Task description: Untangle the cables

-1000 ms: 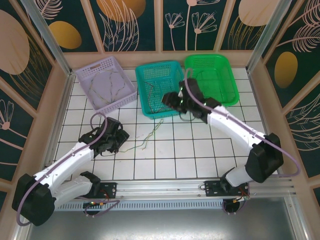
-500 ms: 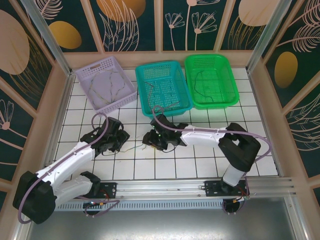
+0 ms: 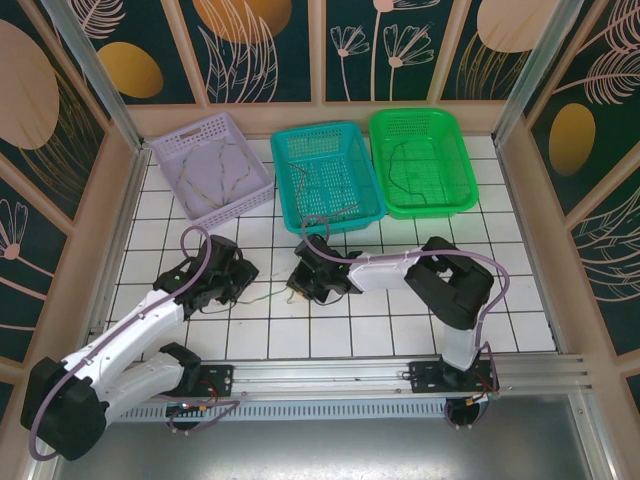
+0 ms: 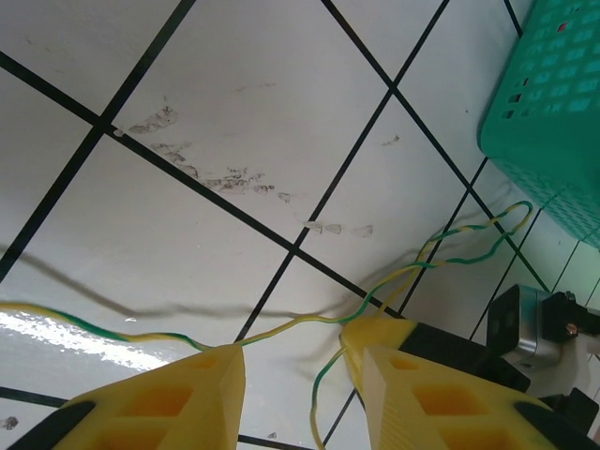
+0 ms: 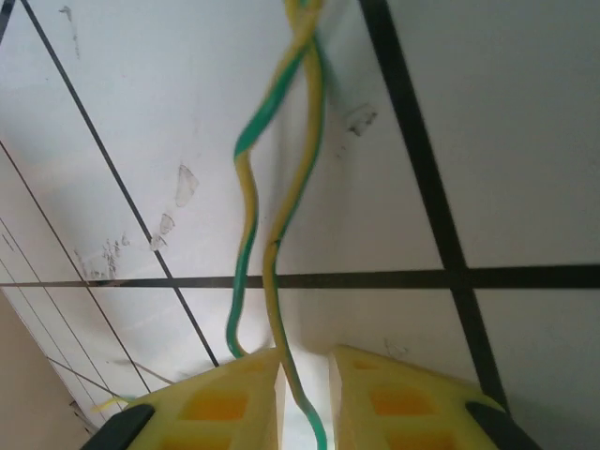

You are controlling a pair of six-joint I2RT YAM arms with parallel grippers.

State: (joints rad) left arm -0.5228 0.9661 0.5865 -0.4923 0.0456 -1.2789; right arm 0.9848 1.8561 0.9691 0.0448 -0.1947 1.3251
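Observation:
A green-and-yellow cable (image 3: 266,296) lies on the white tiles between my two grippers. My left gripper (image 3: 238,272) hovers over its left end. In the left wrist view the left gripper (image 4: 295,342) is open, and the twisted strand (image 4: 291,322) crosses the wide gap at the fingertips. My right gripper (image 3: 298,285) is low over the cable's right end. In the right wrist view the right gripper (image 5: 306,356) has narrowed to a slim gap; one strand (image 5: 272,281) runs down through it against the left finger, and floor shows beside the strand.
Three baskets stand at the back: lilac (image 3: 187,128) with pale cables, teal (image 3: 320,130) with a reddish-brown cable (image 3: 335,212), and green (image 3: 415,112) with a dark cable (image 3: 400,175). The teal basket's corner (image 4: 553,103) is close on the right of the left wrist view.
My right arm swung from the teal basket down to the floor by the cable, and its jaws narrowed round a strand. The left gripper stayed put and closed a little.

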